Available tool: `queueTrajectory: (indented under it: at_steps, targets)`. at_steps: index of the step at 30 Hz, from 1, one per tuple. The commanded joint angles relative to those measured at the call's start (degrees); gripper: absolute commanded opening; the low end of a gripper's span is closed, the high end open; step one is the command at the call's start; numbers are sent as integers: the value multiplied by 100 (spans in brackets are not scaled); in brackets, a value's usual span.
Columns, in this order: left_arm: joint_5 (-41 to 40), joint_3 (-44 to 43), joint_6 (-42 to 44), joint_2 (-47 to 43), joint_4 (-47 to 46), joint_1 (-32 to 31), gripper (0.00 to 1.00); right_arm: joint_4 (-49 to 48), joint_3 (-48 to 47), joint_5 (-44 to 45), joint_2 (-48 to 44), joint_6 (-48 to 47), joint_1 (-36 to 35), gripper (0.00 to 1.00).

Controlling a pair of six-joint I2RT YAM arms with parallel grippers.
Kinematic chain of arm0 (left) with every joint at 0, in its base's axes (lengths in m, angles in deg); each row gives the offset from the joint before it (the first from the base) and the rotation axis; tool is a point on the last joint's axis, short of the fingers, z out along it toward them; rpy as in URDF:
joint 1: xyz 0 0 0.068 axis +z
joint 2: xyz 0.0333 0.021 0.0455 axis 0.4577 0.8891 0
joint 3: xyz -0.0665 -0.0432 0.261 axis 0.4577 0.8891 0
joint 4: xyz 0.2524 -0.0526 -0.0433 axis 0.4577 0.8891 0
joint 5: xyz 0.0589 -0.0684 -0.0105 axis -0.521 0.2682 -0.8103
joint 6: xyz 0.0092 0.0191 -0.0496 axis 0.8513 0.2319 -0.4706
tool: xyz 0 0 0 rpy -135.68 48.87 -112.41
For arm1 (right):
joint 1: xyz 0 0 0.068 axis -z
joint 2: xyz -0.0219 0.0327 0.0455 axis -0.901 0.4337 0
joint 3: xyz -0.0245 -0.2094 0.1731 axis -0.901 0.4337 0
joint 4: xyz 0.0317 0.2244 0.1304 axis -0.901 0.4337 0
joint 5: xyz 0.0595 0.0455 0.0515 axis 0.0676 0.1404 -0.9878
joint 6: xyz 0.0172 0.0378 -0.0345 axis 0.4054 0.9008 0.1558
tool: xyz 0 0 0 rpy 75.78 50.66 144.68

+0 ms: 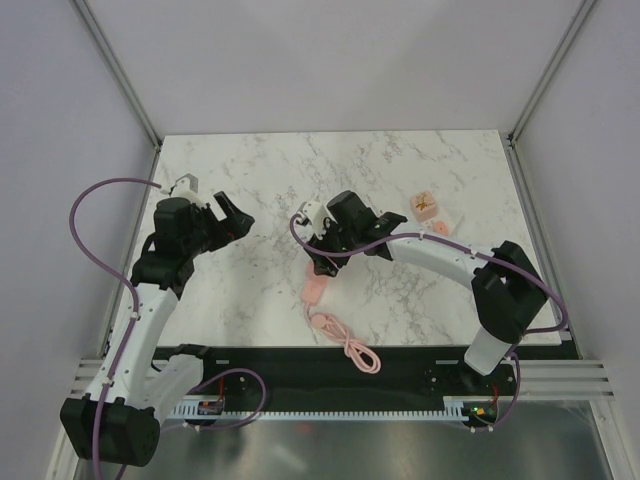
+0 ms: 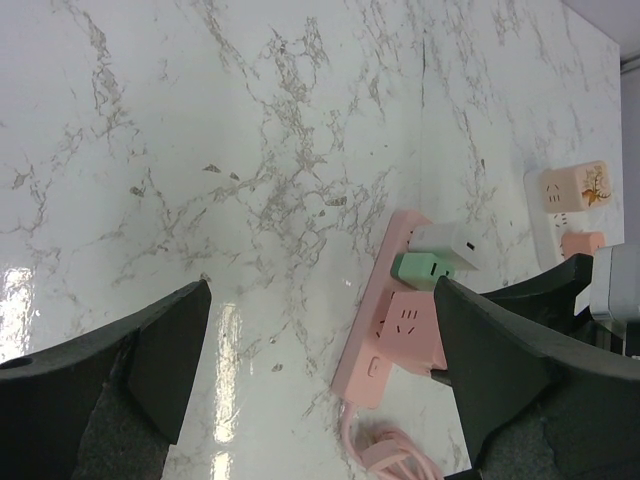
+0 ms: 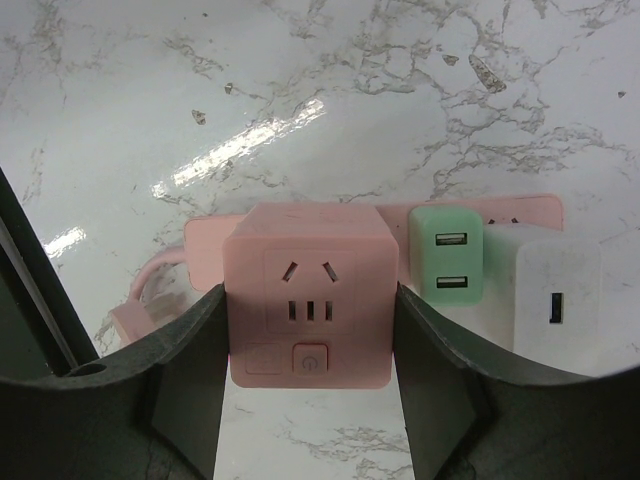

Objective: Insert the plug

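A pink power strip (image 1: 314, 291) lies on the marble table, its cable running toward the near edge. My right gripper (image 1: 325, 258) is shut on a pink cube plug (image 3: 310, 300), one finger on each side, and holds it on the strip's socket face beside a green USB charger (image 3: 446, 252) and a white charger (image 3: 545, 290). I cannot tell whether the cube is fully seated. The left wrist view shows the strip (image 2: 378, 300) and the cube (image 2: 412, 325) too. My left gripper (image 1: 232, 215) is open and empty above bare table left of the strip, and it also shows in the left wrist view (image 2: 320, 295).
The strip's coiled pink cable (image 1: 350, 345) lies near the table's front edge. A pink cube adapter (image 1: 424, 204) and a small pink-and-white plug (image 1: 440, 227) sit at the back right. Grey walls close the table on three sides.
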Motion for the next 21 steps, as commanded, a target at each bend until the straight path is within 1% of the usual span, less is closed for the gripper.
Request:
queueTrajectory:
  at_steps: [1,9,15,21]
  targets:
    - [-146,-24,216,-118,-232,7,100,-84,19,-39,9,-13,8,0]
    - [-164,-33,216,-110,-232,15,100,-84,63,-135,79,-66,8,0]
    - [-199,2,233,-145,-232,7,100,188,-262,-74,342,-153,-1,0]
    - [-225,2,242,-171,-232,7,100,-13,167,180,290,-145,-89,0]
